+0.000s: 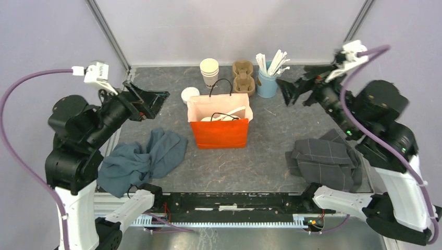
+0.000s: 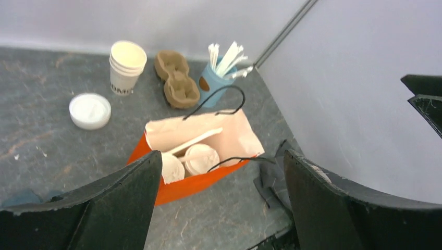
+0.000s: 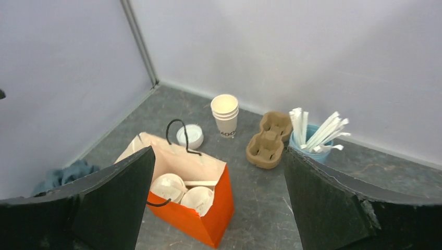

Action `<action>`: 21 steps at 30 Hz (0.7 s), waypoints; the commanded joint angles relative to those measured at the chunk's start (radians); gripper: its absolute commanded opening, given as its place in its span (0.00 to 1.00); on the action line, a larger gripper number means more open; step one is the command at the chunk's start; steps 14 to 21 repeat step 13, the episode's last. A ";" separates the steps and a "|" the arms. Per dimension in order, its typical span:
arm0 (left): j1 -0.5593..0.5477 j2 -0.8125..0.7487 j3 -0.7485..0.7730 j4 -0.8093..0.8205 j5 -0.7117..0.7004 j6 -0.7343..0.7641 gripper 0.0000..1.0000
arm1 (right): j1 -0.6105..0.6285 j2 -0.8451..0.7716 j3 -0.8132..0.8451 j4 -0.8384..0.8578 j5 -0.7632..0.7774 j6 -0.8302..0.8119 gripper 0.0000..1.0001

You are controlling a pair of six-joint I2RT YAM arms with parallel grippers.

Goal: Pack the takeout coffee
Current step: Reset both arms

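Two lidded takeout coffee cups point(image 3: 197, 199) point(image 3: 168, 186) stand side by side inside an orange paper bag point(image 1: 219, 134) in the middle of the table. A wrapped stick point(image 2: 194, 140) lies across them. The cups also show in the left wrist view point(image 2: 201, 158) and in the top view point(image 1: 218, 118). My left gripper point(image 1: 151, 102) is open and empty, raised to the left of the bag. My right gripper point(image 1: 293, 90) is open and empty, raised to the right of the bag near the blue cup.
Behind the bag are a stack of lidless cups point(image 1: 209, 71), a stack of white lids point(image 1: 189, 95), a brown cup carrier point(image 1: 243, 77) and a blue cup of wrapped sticks point(image 1: 268, 79). A blue cloth point(image 1: 140, 159) lies front left, a grey cloth point(image 1: 326, 161) front right.
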 commanded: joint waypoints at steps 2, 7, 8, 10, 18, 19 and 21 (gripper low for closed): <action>0.004 -0.010 0.046 0.090 -0.052 0.026 0.92 | -0.002 -0.005 0.035 -0.018 0.139 0.046 0.98; 0.004 0.004 0.063 0.092 -0.057 0.041 0.93 | -0.002 0.009 0.105 -0.062 0.220 0.072 0.98; 0.004 0.008 0.068 0.089 -0.057 0.043 0.93 | -0.002 -0.006 0.084 -0.047 0.232 0.076 0.98; 0.004 0.016 0.075 0.084 -0.054 0.045 0.92 | -0.002 -0.049 0.014 -0.014 0.246 0.065 0.98; 0.004 0.023 0.079 0.083 -0.050 0.044 0.93 | -0.003 -0.064 -0.026 -0.014 0.296 0.047 0.98; 0.004 0.023 0.079 0.083 -0.050 0.044 0.93 | -0.003 -0.064 -0.026 -0.014 0.296 0.047 0.98; 0.004 0.023 0.079 0.083 -0.050 0.044 0.93 | -0.003 -0.064 -0.026 -0.014 0.296 0.047 0.98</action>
